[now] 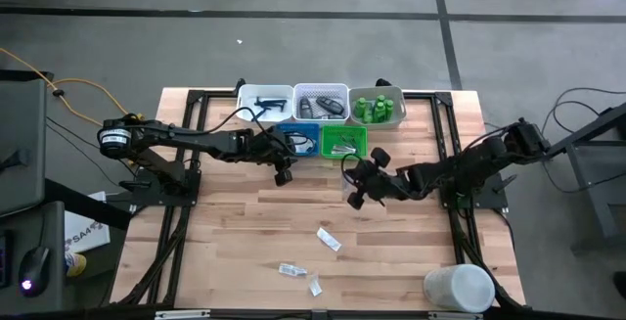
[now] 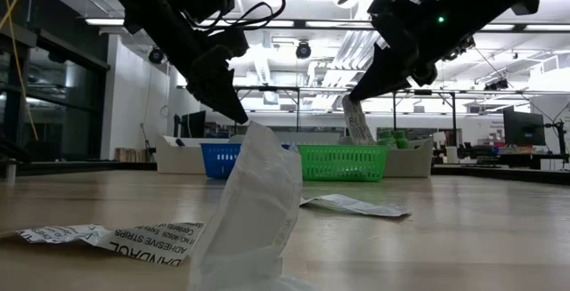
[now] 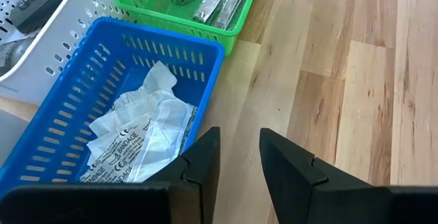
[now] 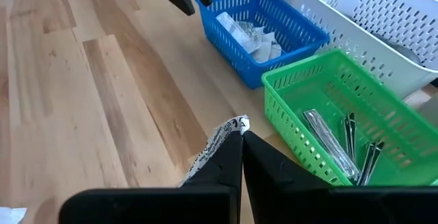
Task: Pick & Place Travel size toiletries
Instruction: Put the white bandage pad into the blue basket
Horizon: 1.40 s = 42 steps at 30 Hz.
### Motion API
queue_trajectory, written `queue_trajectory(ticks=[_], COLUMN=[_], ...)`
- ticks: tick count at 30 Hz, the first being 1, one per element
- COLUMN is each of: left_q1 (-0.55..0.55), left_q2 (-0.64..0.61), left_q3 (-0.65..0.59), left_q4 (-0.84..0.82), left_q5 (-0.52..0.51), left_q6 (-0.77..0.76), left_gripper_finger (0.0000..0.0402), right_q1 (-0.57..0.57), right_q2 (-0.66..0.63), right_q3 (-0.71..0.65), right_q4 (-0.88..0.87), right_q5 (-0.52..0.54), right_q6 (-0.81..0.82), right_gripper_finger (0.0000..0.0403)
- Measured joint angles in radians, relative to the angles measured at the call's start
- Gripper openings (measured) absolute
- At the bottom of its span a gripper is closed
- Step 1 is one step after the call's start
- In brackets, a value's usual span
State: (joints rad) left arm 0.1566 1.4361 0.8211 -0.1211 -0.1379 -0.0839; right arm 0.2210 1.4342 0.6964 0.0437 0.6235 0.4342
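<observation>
My right gripper (image 4: 241, 142) is shut on a white printed packet (image 2: 358, 124) and hovers in front of the green basket (image 1: 344, 142), which holds metal pieces and a clear packet. My left gripper (image 3: 236, 159) stands open with nothing between its fingers, just in front of the blue basket (image 3: 102, 114), where several white packets lie. Three more packets (image 1: 329, 240) (image 1: 290, 270) (image 1: 315, 286) are on the near half of the table. Green bottles (image 1: 377, 108) stand in the far right white tray. My right gripper pinches the white packet's upper end (image 4: 233, 127) between its two fingers; a small tip of it sticks out past the fingertips. The fingers slant down, coming from the table's right side. The packet hangs below them (image 2: 360, 129), clear of the table.
Three white trays (image 1: 321, 102) line the far edge behind the two baskets. A large white cylindrical container (image 1: 458, 289) lies at the near right corner. Bare wood stretches between the baskets and the loose packets.
</observation>
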Motion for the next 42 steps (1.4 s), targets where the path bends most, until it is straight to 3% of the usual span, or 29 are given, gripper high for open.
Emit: queue_trajectory(ticks=[15,34,42], left_q1=[0.000,0.000,0.000], left_q2=[0.000,0.000,0.000], left_q3=[0.000,0.000,0.000], left_q4=[0.000,-0.001,0.004], left_q5=[0.000,0.000,0.001], left_q6=[0.000,0.000,0.001], left_gripper_finger=[0.0104,0.0104,0.0107], right_q1=[-0.021,-0.026,-0.026], right_q2=[0.000,0.000,0.000], right_q3=[-0.002,-0.193,-0.215], right_q4=[0.034,0.411,0.480], right_q5=[0.008,0.059,0.069], right_q6=[-0.024,-0.098,-0.124], right_gripper_finger=[0.0003,0.0003,0.0003])
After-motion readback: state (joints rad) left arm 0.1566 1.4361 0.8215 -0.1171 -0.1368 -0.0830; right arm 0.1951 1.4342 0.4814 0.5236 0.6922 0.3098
